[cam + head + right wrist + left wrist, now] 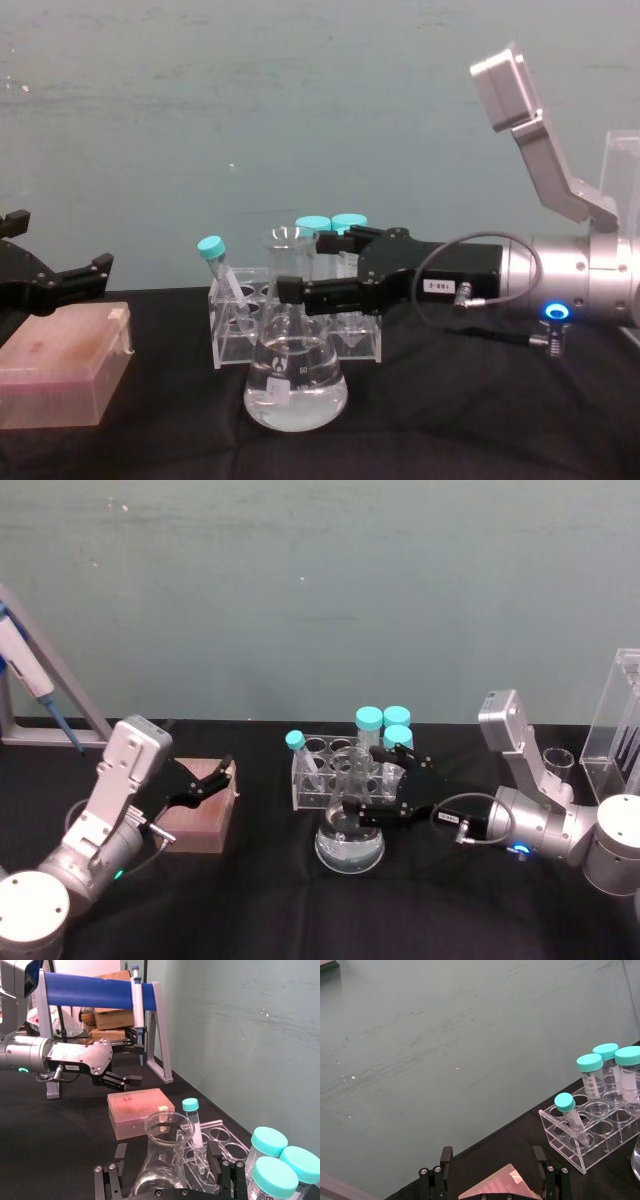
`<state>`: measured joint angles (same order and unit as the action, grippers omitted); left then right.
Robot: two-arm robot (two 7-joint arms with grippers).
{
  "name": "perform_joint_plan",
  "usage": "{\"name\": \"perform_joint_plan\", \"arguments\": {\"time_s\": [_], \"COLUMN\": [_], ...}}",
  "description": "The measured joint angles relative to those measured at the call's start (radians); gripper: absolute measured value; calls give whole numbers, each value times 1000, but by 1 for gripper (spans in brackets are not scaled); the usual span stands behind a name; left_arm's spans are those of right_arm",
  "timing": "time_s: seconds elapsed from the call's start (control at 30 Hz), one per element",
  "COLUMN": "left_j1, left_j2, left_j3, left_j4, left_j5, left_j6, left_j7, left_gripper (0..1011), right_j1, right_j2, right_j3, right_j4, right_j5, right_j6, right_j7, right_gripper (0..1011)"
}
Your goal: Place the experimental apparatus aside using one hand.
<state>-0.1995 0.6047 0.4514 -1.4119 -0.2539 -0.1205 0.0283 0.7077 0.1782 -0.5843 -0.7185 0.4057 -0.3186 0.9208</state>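
Observation:
A conical flask (350,845) holding clear liquid stands at mid-table, in front of a tube rack. My right gripper (360,788) reaches in from the right and is open. Its fingers straddle the flask's neck (290,255) with a gap on each side, as the right wrist view shows around the flask (160,1175). At the far right stand the tall acrylic pipette stand (615,720) and a small glass beaker (556,764). My left gripper (222,780) hangs open just above a pink box at the left, away from the labware.
A clear rack (340,775) with several teal-capped tubes stands right behind the flask. The pink box (200,815) lies at the left. Further left, a grey frame (50,695) holds a blue pipette. Bare black cloth (300,910) lies in front.

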Motion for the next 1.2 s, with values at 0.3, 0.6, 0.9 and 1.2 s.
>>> {"name": "perform_joint_plan", "arguments": {"time_s": [0.3,0.6,0.9,1.2], "left_j1": [0,0,0,0], "left_j2": [0,0,0,0], "left_j3": [0,0,0,0], "left_j4": [0,0,0,0], "left_j5": [0,0,0,0], "left_j6": [0,0,0,0], "left_j7": [0,0,0,0], "left_gripper": [1000,1000,1000,1000], "right_j1": [16,28,34,52], "right_j2": [-17,-31,-41,-57], "right_j3": [-5,-7,-6,-2], "right_j4": [26,47,65,101], "right_j5": [-7,-10,-11,-13], "right_j6": [-10,-14,-10,-17], "right_j7": [18,31,33,41], "right_gripper": [1000,1000,1000,1000]}}
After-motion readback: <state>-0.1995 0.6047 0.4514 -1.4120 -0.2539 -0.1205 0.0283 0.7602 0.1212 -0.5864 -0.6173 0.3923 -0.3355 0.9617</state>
